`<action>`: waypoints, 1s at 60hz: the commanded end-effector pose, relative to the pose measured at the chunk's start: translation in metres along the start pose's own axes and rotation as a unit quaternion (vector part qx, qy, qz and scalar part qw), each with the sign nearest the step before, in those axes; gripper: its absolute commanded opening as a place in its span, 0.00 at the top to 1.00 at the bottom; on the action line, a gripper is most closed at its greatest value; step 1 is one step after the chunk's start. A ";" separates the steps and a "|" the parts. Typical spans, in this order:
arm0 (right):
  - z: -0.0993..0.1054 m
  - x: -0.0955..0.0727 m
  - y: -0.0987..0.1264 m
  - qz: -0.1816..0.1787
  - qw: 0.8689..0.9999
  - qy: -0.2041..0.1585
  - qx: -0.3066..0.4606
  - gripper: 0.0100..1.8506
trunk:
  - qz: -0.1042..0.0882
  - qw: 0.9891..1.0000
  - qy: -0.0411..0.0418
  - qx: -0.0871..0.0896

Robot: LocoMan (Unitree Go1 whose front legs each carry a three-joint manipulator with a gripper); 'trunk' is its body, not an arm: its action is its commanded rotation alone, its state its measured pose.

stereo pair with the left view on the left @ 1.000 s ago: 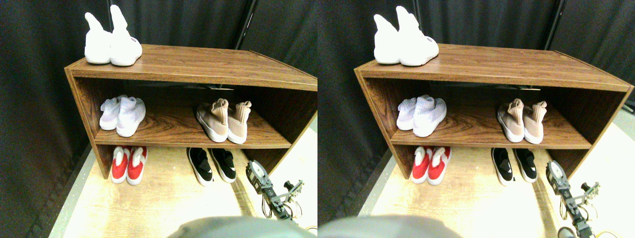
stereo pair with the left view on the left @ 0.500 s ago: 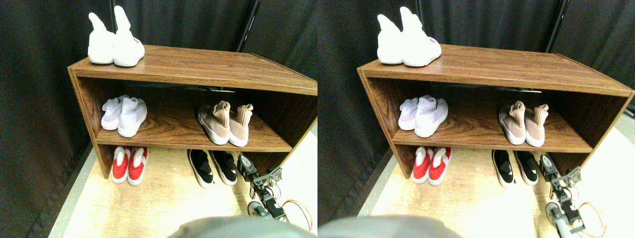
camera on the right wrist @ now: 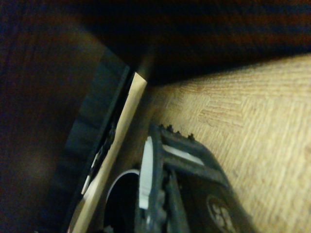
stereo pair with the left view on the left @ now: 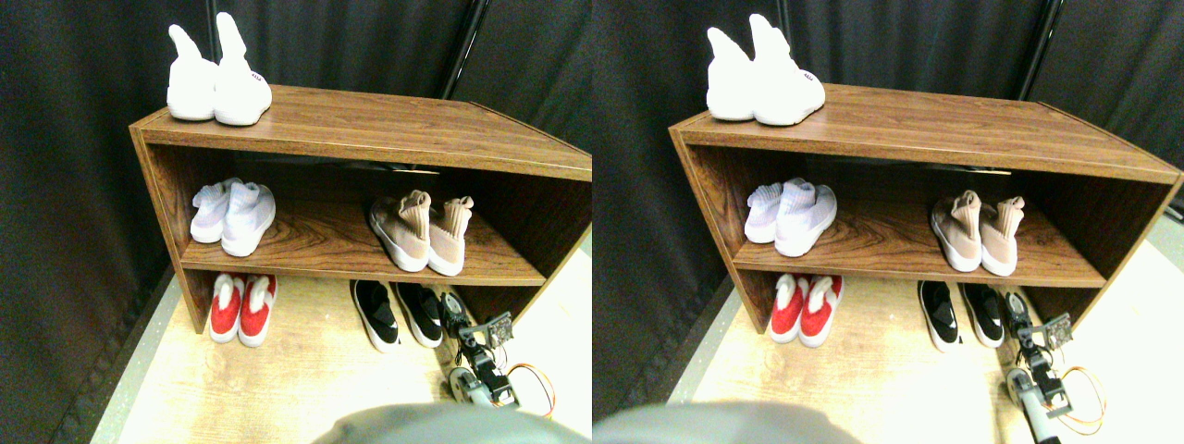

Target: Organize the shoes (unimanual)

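- White high-cuffed knit sneakers (stereo pair with the left view on the left: pixel 217 79) stand as a pair on the left end of the top board of the dark walnut-grain wooden shoe rack (stereo pair with the left view on the left: pixel 370 120), toes facing out.
- Pale lilac-white knit sneakers (stereo pair with the left view on the left: pixel 233 215) sit side by side at the left of the middle shelf; beneath them, on the light wood-patterned floor (stereo pair with the left view on the left: pixel 296 379), a red-and-white pair (stereo pair with the left view on the left: pixel 240 308) rests at the rack's lower left.
- Beige-tan sock-style sneakers with white soles (stereo pair with the left view on the left: pixel 418 231) stand close together on the right part of the middle shelf, heels up and neatly paired.
- Black sock-style sneakers with white soles (stereo pair with the left view on the left: pixel 398 312) lie on the floor under the shelf's right part, a narrow gap between them, toes pointing into the rack.
- The right gripper (stereo pair with the left view on the left: pixel 455 310) reaches in low, just beside the outer edge of the right-hand black shoe, near the rack's right side panel; contact cannot be confirmed.
- From the stereo view and the wrist view, whether the jaws are apart or together cannot be told; the wrist view shows only the dark jaw frame (camera on the right wrist: pixel 180 165) over the floor and shadowed rack wood.
- Judged step: approaching the black pair to nudge or grasp the right-hand shoe.
- The next move likely calls for a careful sideways approach to that shoe without striking the side panel.
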 end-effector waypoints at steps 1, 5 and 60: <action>-0.007 -0.002 0.003 -0.009 1.000 0.006 0.006 0.97 | 0.011 1.000 0.003 -0.014; -0.010 -0.002 0.003 -0.014 0.999 0.027 0.016 0.97 | 0.014 1.000 0.002 -0.015; -0.055 -0.015 0.016 -0.004 0.994 0.108 0.004 0.97 | 0.023 0.999 0.009 -0.024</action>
